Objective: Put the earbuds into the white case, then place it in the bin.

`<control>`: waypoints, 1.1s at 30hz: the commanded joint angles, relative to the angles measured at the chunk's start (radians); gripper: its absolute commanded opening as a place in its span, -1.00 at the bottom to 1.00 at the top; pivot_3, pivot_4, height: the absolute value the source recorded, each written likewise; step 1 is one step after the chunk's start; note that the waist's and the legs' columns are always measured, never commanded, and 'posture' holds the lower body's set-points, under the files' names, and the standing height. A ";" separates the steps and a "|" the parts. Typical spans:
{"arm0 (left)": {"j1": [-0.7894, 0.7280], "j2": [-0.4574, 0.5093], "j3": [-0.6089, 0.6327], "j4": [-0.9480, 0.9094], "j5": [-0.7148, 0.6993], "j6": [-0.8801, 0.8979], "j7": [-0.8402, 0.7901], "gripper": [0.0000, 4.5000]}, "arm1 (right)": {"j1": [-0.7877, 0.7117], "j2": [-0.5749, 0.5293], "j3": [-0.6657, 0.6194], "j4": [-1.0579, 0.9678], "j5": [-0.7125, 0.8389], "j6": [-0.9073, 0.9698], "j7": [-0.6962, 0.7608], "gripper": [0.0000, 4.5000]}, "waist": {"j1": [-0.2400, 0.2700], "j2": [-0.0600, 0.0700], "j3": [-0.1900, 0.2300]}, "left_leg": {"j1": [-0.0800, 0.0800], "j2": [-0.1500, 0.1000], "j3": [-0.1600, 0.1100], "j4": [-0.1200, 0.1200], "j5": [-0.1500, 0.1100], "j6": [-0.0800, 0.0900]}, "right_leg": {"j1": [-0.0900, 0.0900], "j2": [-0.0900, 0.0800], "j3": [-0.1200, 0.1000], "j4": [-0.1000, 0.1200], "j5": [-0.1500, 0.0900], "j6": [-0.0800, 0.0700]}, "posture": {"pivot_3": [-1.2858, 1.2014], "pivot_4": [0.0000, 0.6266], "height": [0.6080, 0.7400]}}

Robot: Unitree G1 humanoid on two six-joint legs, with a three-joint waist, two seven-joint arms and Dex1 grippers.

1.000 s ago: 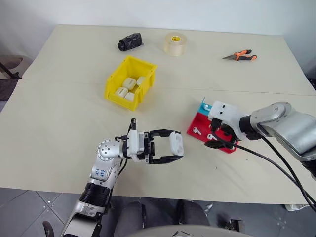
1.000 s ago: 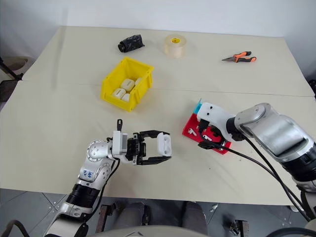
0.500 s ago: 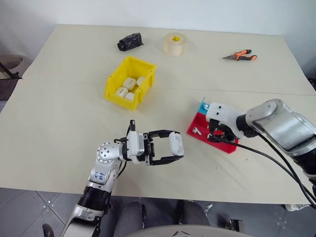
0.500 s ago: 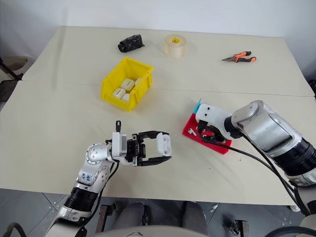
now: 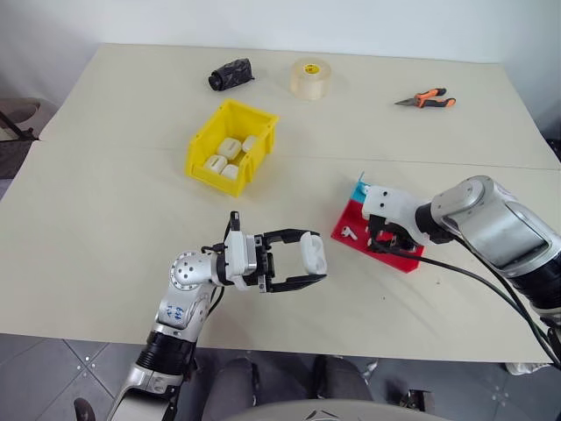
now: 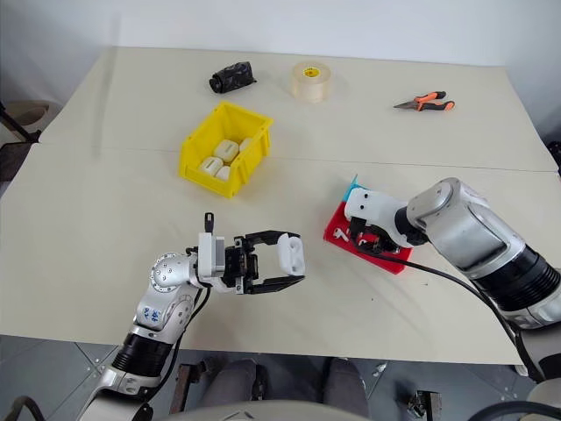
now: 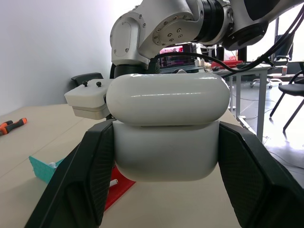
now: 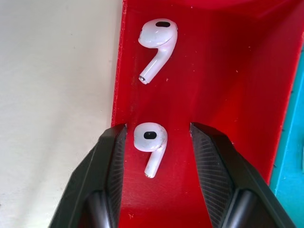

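Observation:
My left gripper [image 5: 314, 258] is shut on the white case [image 5: 313, 253] and holds it above the table's front, the lid facing away from the wrist [image 7: 166, 97]. Two earbuds lie in a red tray [image 8: 213, 71]: one earbud [image 8: 156, 35] lies further along it, the other earbud [image 8: 148, 140] sits between my right gripper's fingers. My right gripper [image 8: 157, 126] points down into the tray [image 5: 351, 219], open, with a small gap on each side of that earbud. The yellow bin [image 5: 203, 136] stands at the table's middle left with several white cases [image 5: 230, 147] inside.
The red tray has a blue part [image 5: 361, 189] at its far end. A tape roll [image 5: 310, 77], a black bundle [image 5: 231, 74] and orange-handled pliers [image 5: 427, 98] lie along the far side of the table.
My right gripper's fingers have narrowed from wide open and now stand close around one earbud in the tray. The left gripper and the case have stayed still.

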 commanded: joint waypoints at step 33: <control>-0.147 0.053 0.098 0.048 -0.238 0.233 -0.186 0.31 | 0.568 0.701 -0.743 -0.406 0.656 -0.555 -0.206 -0.79 | -0.002 0.000 0.000 | 0.001 0.000 -0.001 0.000 0.000 0.000 | 0.001 0.001 0.000 0.002 0.000 0.000 | 0.03 -0.52 1.00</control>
